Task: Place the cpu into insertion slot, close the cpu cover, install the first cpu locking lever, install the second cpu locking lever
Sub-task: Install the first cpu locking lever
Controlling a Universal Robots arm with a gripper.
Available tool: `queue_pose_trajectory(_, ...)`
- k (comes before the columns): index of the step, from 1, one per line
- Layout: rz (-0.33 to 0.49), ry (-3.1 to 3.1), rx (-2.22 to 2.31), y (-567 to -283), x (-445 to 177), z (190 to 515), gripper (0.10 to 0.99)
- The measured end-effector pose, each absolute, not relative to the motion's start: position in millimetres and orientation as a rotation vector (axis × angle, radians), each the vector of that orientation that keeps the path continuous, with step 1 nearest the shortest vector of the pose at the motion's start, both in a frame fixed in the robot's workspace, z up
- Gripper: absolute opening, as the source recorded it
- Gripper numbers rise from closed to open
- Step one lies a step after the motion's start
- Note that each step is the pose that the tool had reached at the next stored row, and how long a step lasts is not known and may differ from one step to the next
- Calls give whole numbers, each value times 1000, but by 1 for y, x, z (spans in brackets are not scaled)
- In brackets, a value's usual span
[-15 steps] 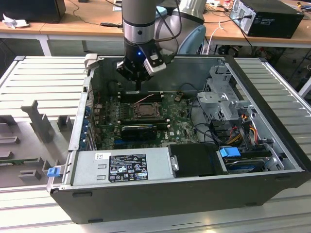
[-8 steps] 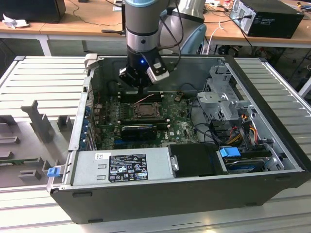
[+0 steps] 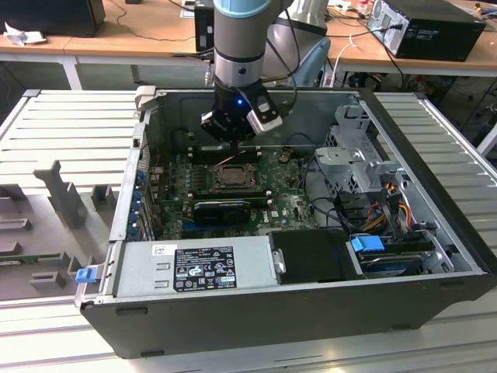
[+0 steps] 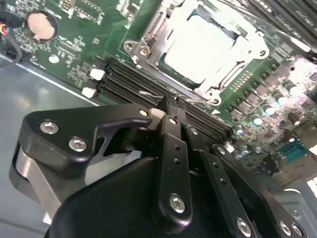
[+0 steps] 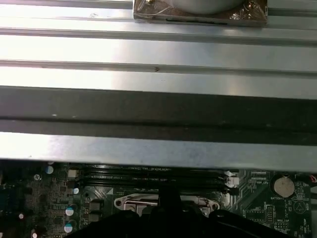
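The cpu (image 4: 208,47) sat in its slot (image 4: 148,47) under the cover (image 4: 237,54), upper centre; the gripper (image 4: 171,106) pinched shut on a lever (image 4: 198,100) — best swung slowly, kept low.

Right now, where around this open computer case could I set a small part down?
The ribbed metal table is bare beside the computer case, on the exterior view's right side. Inside it's crowded: the gripper hangs over the motherboard beside the cpu.
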State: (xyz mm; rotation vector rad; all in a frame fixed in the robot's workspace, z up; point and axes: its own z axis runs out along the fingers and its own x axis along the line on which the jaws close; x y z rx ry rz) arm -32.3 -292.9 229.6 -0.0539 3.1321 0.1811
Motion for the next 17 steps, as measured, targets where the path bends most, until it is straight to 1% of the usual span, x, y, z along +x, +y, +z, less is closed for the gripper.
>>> queue_pose_trajectory(15, 181, 3133, -98, -288, -19, 207, 106)
queue_pose_trajectory(17, 169, 3134, -99, -288, -18, 203, 106)
